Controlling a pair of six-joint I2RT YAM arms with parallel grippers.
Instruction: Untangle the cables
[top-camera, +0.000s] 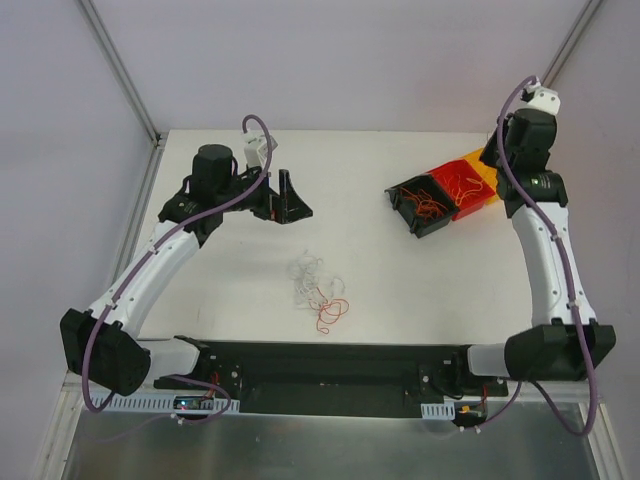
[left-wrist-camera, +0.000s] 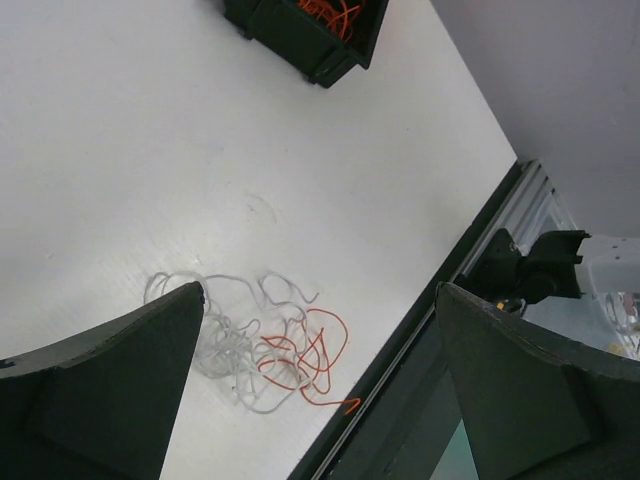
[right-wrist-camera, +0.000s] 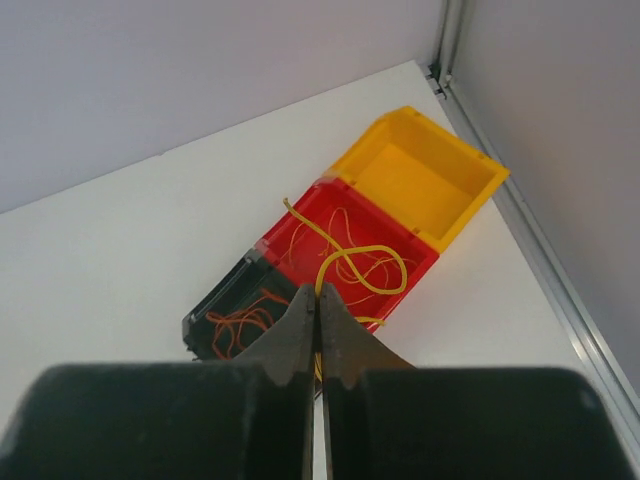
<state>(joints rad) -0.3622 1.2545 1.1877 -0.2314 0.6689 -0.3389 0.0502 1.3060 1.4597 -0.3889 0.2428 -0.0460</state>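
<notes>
The tangle of cables (top-camera: 316, 288) lies on the white table near its front middle, with whitish strands (left-wrist-camera: 225, 350) knotted into an orange strand (left-wrist-camera: 318, 352). My left gripper (left-wrist-camera: 320, 290) hangs open above the table behind the tangle, touching nothing; the top view shows this gripper (top-camera: 291, 197) well apart from it. My right gripper (right-wrist-camera: 317, 292) is shut on a yellow cable (right-wrist-camera: 376, 247), which loops in the air over the red bin (right-wrist-camera: 290, 212).
Three bins stand in a row at the back right: a black bin (top-camera: 410, 222) holding orange strands (right-wrist-camera: 240, 322), the red bin (top-camera: 470, 212) holding thin yellowish strands, and a yellow bin (right-wrist-camera: 470, 195). A black rail (top-camera: 320, 365) runs along the table's front edge.
</notes>
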